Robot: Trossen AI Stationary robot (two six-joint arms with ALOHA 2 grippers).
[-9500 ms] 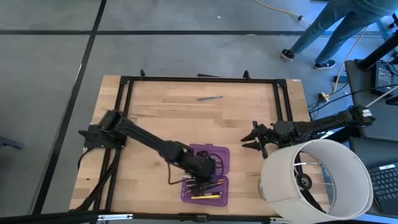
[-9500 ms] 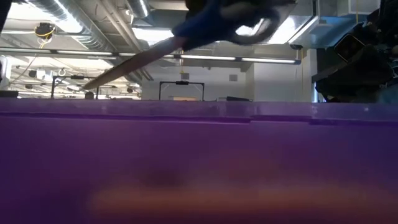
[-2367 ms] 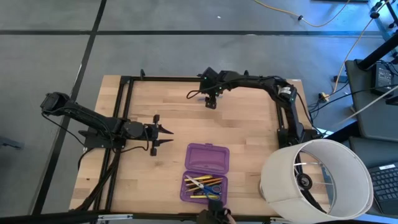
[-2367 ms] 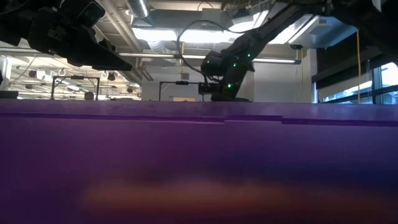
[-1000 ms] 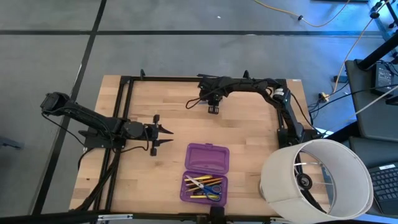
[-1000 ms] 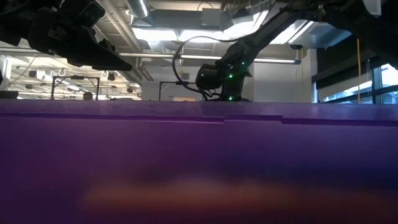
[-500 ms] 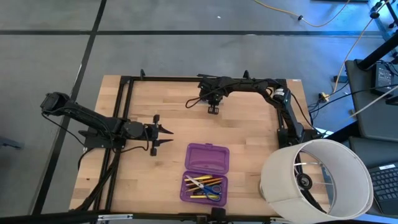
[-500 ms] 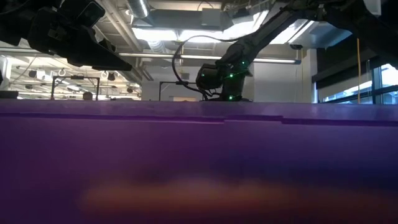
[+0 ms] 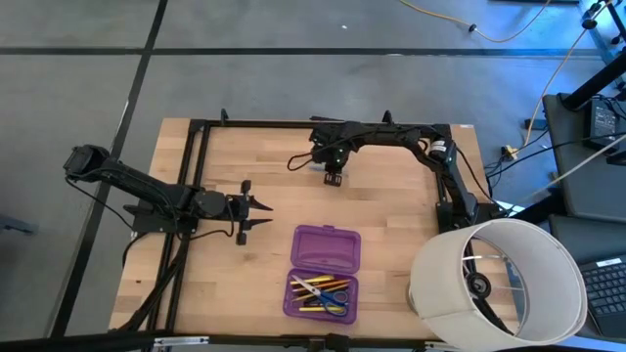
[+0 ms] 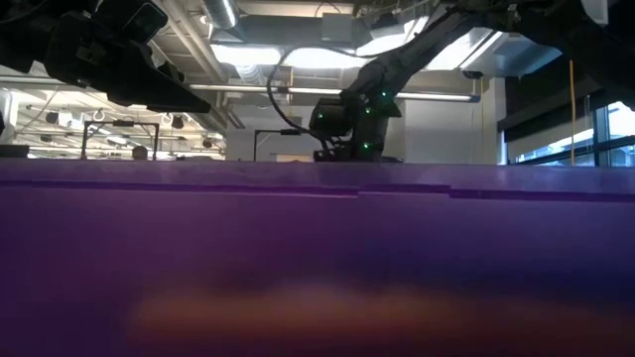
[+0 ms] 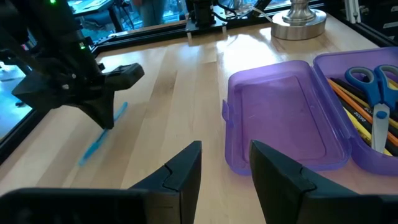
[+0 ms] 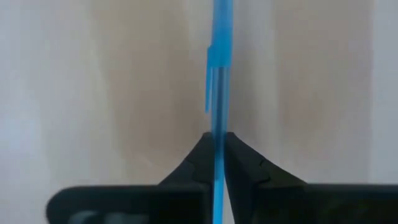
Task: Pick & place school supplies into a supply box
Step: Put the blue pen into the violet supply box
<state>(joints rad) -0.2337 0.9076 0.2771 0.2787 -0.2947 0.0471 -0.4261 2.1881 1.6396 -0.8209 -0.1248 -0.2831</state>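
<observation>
Your right gripper (image 9: 334, 177) is down at the far side of the table (image 9: 391, 244), its jaws closed narrow on the blue pen (image 12: 221, 93), well apart from the purple pencil case (image 9: 324, 272) that lies open near the front edge; by the look of it the step in hand is the pick of the last loose supply, with the lift not yet made; the next move calls for raising the pen clear of the wood, carrying it back toward you, and letting it go over the half that already holds the yellow pencils (image 11: 348, 106) and the blue-handled scissors (image 11: 373, 84), not over the bare half beside it; your left gripper (image 9: 256, 210) waits above the table just left of the case, jaws narrowly parted and holding nothing; the right wrist view alone shows the pen pinched between the fingertips (image 12: 199, 158), which the high view hides under the gripper; the left wrist view shows the pen lying on the wood beneath the right gripper and the case's contents plainly; the low view is filled by the case's purple wall, with only the arms showing above it.
</observation>
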